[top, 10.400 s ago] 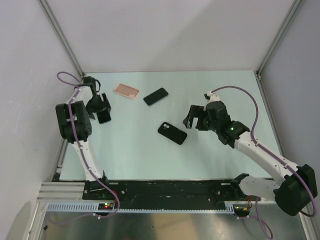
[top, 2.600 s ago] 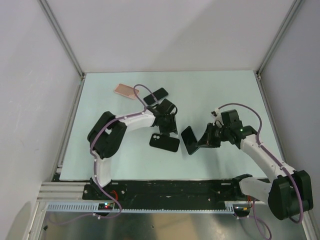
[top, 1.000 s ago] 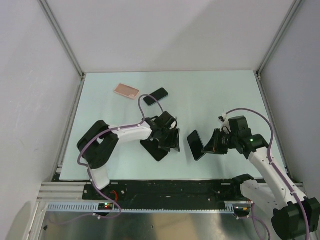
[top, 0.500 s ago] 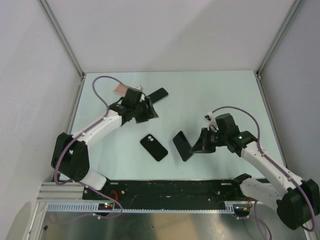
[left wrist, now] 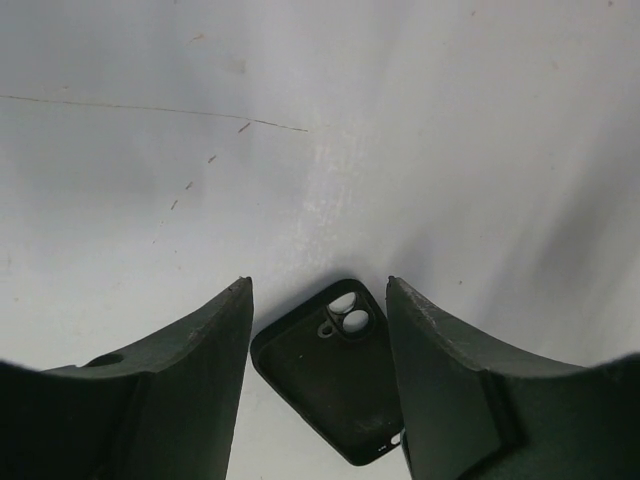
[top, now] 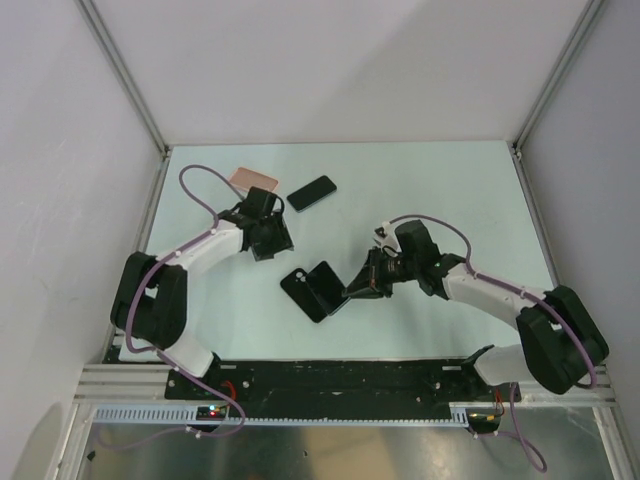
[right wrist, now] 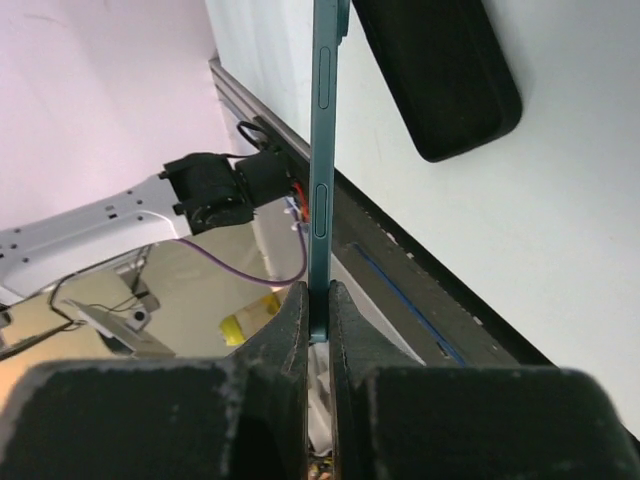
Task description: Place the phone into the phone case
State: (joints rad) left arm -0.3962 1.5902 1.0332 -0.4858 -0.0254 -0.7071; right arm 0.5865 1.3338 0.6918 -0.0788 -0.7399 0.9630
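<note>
While the right hand (top: 352, 288) is pinching the phone (top: 325, 283) tight by its thin edge, just at 3 o'clock of the black phone case, the left hand (top: 268, 238) is hanging part open and empty. The phone case (top: 252, 181) is lying flat just left of the bench's (top: 450, 190) middle, close by. This is looking like the carry step, calling next for swinging the phone over and levelling it into that shell.

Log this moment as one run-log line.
left gripper: open, empty | right gripper: shut on phone, held on edge | phone case: flat, centre-left, beside phone, no phone inside
</note>
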